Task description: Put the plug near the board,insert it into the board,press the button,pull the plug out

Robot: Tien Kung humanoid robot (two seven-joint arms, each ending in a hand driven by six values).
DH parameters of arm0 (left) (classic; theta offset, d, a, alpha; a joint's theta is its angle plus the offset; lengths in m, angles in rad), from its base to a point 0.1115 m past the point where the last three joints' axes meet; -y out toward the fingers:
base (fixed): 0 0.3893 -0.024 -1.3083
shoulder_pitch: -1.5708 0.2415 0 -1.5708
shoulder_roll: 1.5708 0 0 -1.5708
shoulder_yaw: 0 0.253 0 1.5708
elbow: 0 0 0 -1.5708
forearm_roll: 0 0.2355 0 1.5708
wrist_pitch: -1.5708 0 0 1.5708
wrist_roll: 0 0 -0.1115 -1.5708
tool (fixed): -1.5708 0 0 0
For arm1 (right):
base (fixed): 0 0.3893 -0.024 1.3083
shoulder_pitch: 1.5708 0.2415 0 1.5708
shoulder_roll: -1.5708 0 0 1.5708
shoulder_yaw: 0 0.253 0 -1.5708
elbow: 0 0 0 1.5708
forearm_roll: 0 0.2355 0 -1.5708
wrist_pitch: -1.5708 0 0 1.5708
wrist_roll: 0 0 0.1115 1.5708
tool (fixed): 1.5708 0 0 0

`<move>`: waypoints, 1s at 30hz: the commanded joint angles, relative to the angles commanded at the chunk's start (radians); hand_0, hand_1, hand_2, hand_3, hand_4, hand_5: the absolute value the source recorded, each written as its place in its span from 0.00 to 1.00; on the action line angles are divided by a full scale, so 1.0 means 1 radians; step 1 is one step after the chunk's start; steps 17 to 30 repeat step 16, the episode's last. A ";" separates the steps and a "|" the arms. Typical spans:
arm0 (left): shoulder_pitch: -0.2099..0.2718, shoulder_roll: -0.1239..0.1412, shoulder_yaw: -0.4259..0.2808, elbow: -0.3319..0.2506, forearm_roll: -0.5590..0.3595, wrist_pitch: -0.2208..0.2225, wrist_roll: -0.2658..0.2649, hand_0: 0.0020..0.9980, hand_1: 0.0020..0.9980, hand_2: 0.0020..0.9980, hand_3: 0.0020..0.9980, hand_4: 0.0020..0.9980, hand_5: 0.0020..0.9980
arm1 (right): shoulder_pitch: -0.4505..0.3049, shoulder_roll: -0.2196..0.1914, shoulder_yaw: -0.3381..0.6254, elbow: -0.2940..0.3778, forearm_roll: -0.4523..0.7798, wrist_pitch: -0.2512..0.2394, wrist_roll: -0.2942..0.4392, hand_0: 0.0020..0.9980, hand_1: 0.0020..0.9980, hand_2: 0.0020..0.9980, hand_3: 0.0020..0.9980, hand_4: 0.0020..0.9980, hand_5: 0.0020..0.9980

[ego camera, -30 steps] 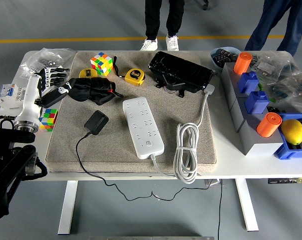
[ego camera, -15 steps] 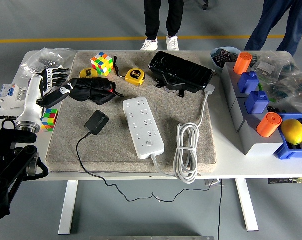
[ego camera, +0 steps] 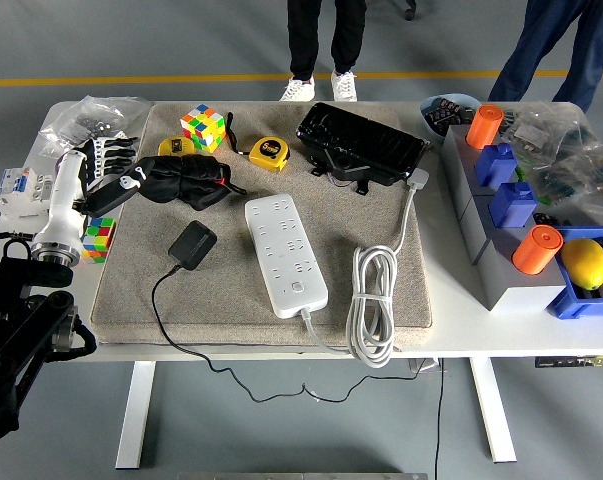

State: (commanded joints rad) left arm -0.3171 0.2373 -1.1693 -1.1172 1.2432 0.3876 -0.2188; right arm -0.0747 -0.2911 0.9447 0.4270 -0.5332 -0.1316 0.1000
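- The plug (ego camera: 192, 244) is a small black block. It lies on the grey mat (ego camera: 221, 295), on the left part, and its thin black cord (ego camera: 181, 345) runs off the near edge of the bench (ego camera: 461, 345) and hangs down.
- The board (ego camera: 285, 252) is a long white power strip. It lies just to the right of the plug, close but not touching. Its long side runs from far to near, and it leans a bit to the right at the near end.
- The plug is not in any socket of the board. This fits a plug that waits to go in, and it also fits a plug that was pulled out again.
- The left robot hand (ego camera: 114, 172) is over the far left side of the bench, next to a bundle of black cloth (ego camera: 181, 180). Its white and black fingers look loose and hold nothing.
- From this robot hand the plug lies nearer and a little to the right.
- The left arm is the one close to the plug. No right arm shows in the picture.
- The button on the board would be at its near end, but it is too small to be sure.
- A person's legs (ego camera: 326, 40) show at the far side. No person's hands touch anything.
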 joint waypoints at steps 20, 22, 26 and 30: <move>-0.003 -0.002 0.003 -0.001 0.005 -0.006 0.009 0.61 0.62 0.62 0.63 0.86 0.32 | -0.003 -0.003 -0.001 0.000 -0.001 -0.006 0.005 0.61 0.64 0.59 0.54 0.74 0.28; -0.003 -0.002 0.003 -0.001 0.005 -0.006 0.009 0.61 0.62 0.62 0.63 0.86 0.32 | -0.003 -0.003 -0.001 0.000 -0.001 -0.006 0.005 0.61 0.64 0.59 0.54 0.74 0.28; -0.003 -0.002 0.003 -0.001 0.005 -0.006 0.009 0.61 0.62 0.62 0.63 0.86 0.32 | -0.003 -0.003 -0.001 0.000 -0.001 -0.006 0.005 0.61 0.64 0.59 0.54 0.74 0.28; -0.003 -0.002 0.003 -0.001 0.005 -0.006 0.009 0.61 0.62 0.62 0.63 0.86 0.32 | -0.003 -0.003 -0.001 0.000 -0.001 -0.006 0.005 0.61 0.64 0.59 0.54 0.74 0.28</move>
